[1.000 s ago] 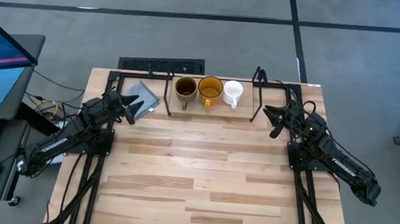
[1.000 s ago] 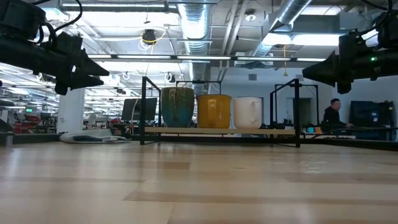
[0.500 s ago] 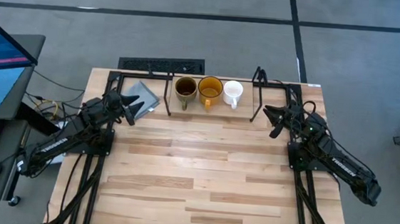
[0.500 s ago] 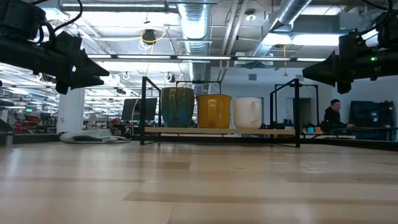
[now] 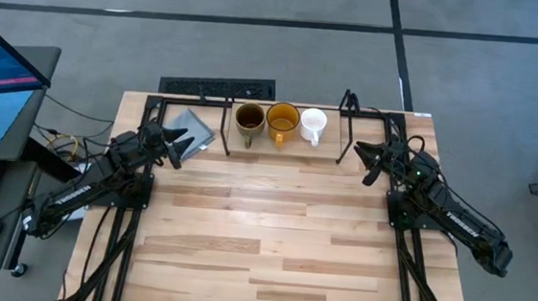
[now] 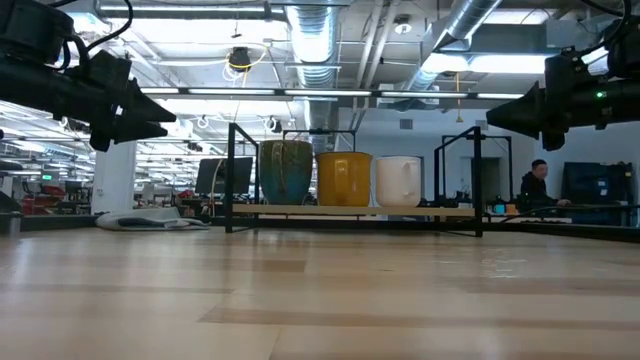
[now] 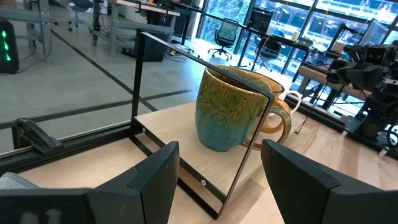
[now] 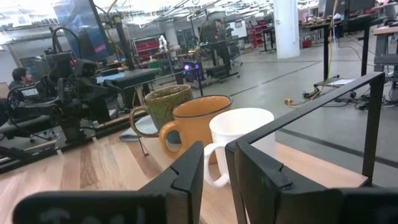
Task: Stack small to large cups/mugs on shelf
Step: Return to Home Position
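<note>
Brown mug (image 5: pixel 249 120), yellow mug (image 5: pixel 283 122), white mug (image 5: pixel 312 123) on shelf (image 6: pixel 229 170). Left wrist view: white mug mostly hidden (handle only). Left jaws wide apart, empty; right jaws narrowly parted, empty.

Dark arms (image 5: pixel 83 189), white lettering (image 5: pixel 460 221), black left claw (image 5: pixel 185 149), right claw (image 5: pixel 364 164)

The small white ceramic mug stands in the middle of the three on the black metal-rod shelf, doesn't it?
No. The high view shows the mid-sized yellow-orange ceramic mug in the middle on the black metal-rod shelf; the small white ceramic mug stands at the end nearer the right arm, the dark brown mug at the other.
</note>
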